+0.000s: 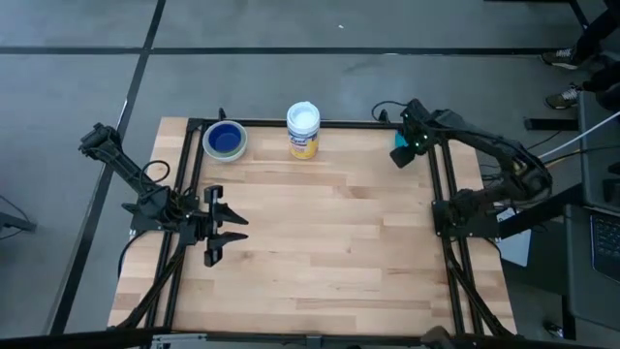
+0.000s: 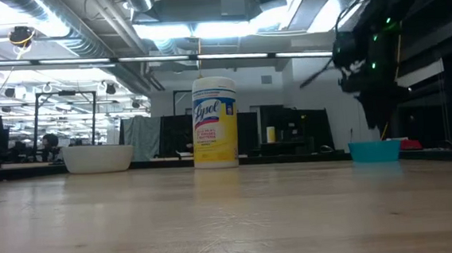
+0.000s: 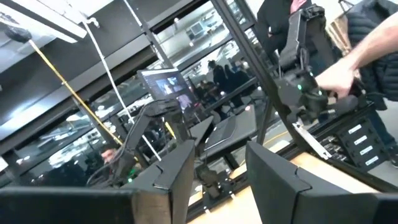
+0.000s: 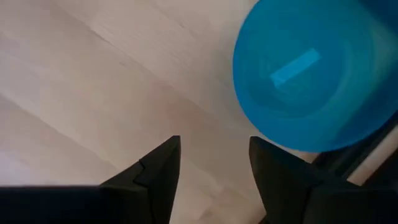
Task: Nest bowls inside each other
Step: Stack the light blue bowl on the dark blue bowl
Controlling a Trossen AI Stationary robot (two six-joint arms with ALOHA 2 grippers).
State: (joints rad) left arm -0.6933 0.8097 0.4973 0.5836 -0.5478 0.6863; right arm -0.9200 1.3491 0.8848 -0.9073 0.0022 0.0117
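Yellow-labelled jar (image 2: 214, 122) reads "Lysol"; smaller print looks too blurred to read.

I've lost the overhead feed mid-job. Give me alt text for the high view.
A light wooden table holds a stack of round plastic bowls, dark blue on top, and a white-lidded yellow-labelled jar along its far edge. The right gripper hovers over a teal bowl at the far right corner; the left gripper waits open at the left.

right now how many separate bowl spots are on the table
2. A stack with a dark blue bowl inside sits at the far left beside the jar; more may be nested under it. A teal bowl lies far right under the right gripper.
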